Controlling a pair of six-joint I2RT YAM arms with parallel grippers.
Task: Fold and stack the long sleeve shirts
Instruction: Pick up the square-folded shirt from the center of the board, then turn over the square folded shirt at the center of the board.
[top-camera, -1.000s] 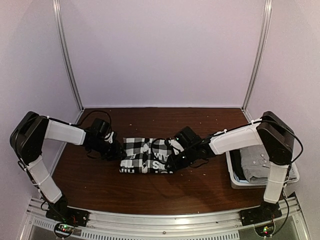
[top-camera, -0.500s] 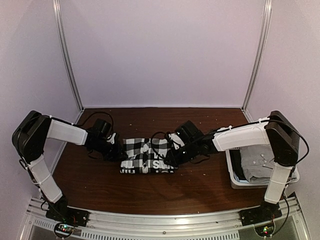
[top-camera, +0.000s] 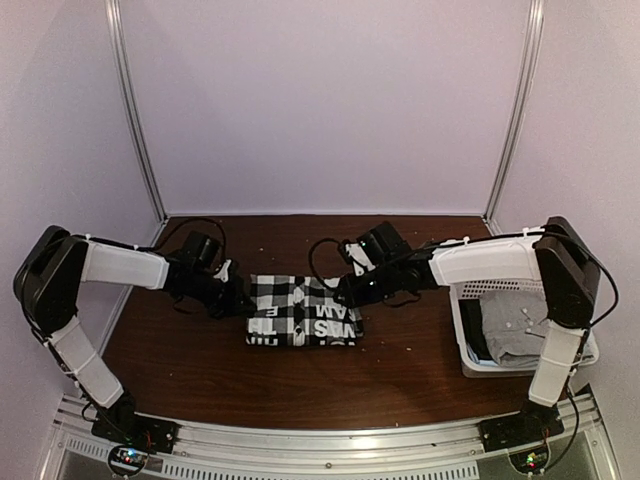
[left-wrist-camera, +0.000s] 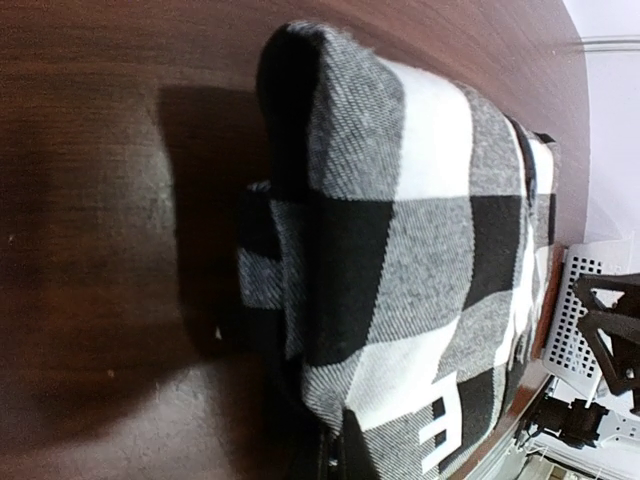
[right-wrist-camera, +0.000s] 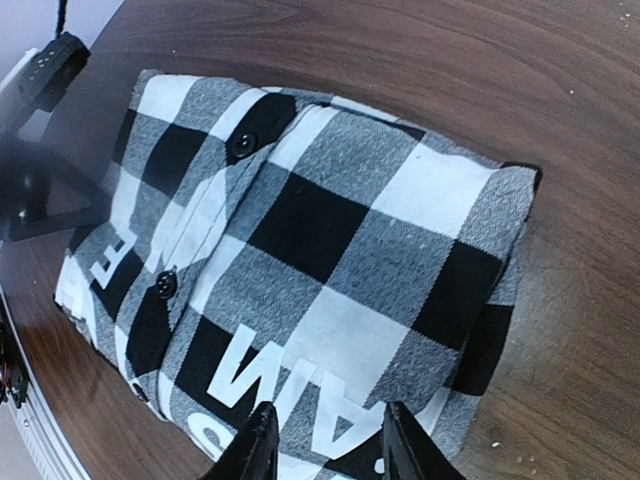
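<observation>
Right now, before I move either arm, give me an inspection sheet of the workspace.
Surface: dark wooden table, with a few pale specks.
Job's things: checked shirt folded at centre; grey shirt lying in the white basket at right, not yet stacked.
Clutter: nothing seen beyond the specks.
Grippers: left gripper shut at the checked shirt's left edge, hold on the cloth unclear; right gripper open above the shirt's right side.
Cables: black cables loop at both wrists.
Surroundings: pale walls, metal posts, rail along the near edge.
</observation>
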